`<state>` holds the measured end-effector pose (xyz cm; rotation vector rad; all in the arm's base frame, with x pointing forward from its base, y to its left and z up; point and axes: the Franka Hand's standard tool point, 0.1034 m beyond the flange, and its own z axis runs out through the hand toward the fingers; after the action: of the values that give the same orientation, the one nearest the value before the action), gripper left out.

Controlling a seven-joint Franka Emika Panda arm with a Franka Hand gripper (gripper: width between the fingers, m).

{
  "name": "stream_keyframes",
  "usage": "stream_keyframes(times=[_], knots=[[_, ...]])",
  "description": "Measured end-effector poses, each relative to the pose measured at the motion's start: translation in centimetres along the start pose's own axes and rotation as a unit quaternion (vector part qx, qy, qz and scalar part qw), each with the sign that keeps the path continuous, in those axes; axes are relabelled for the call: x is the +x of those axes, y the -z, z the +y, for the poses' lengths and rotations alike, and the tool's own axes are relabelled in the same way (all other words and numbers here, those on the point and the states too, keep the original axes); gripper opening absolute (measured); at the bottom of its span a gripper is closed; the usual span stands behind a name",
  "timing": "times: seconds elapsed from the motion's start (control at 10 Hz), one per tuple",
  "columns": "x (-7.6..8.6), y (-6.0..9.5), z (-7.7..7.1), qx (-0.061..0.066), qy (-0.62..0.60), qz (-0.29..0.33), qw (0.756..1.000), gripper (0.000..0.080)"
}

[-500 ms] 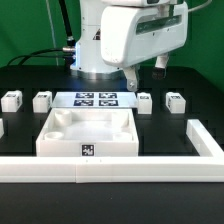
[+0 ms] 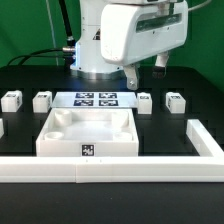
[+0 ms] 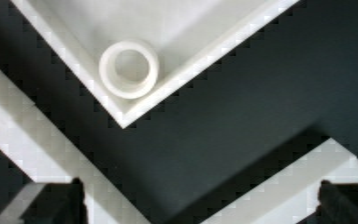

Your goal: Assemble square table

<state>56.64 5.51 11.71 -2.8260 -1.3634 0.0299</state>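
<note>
The square table top (image 2: pixel 88 135) is a white slab with a raised rim, lying flat in the middle of the black table with a small tag on its front edge. In the wrist view one corner of the table top (image 3: pixel 176 40) shows with its round socket (image 3: pixel 128 68). Short white legs stand in a row behind it: two toward the exterior view's left (image 2: pixel 11 100) (image 2: pixel 42 100) and two toward its right (image 2: pixel 145 101) (image 2: pixel 175 101). My gripper (image 2: pixel 147 72) (image 3: pixel 194 205) hangs high above the space by the fence's right front corner, open, with nothing between its fingers.
The marker board (image 2: pixel 96 99) lies flat behind the table top, between the legs. A long white rail fence (image 2: pixel 110 170) runs along the front and turns up the exterior view's right side (image 2: pixel 205 140); its white strips (image 3: pixel 247 175) cross the wrist view.
</note>
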Motion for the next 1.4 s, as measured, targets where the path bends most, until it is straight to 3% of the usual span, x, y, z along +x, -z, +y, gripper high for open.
stream_keyframes(times=[0.2,0.4,0.6,1.0,1.1,1.2,1.4], knots=[[-0.8,-1.0,-0.3,-0.011,0.067,0.011,0.998,0.065],[-2.7,-2.4,-1.0,0.002,0.136,0.001,0.991,0.065],[-4.0,-3.3,-1.1,0.005,0.154,0.0,0.988,0.065],[-4.5,-3.4,-0.7,0.001,0.195,0.003,0.981,0.065],[-5.8,-4.1,-0.9,-0.009,0.245,0.01,0.969,0.065],[-7.5,-4.9,-1.3,-0.002,0.289,0.006,0.957,0.065],[-9.0,-5.7,-1.4,0.0,0.304,0.007,0.953,0.065]])
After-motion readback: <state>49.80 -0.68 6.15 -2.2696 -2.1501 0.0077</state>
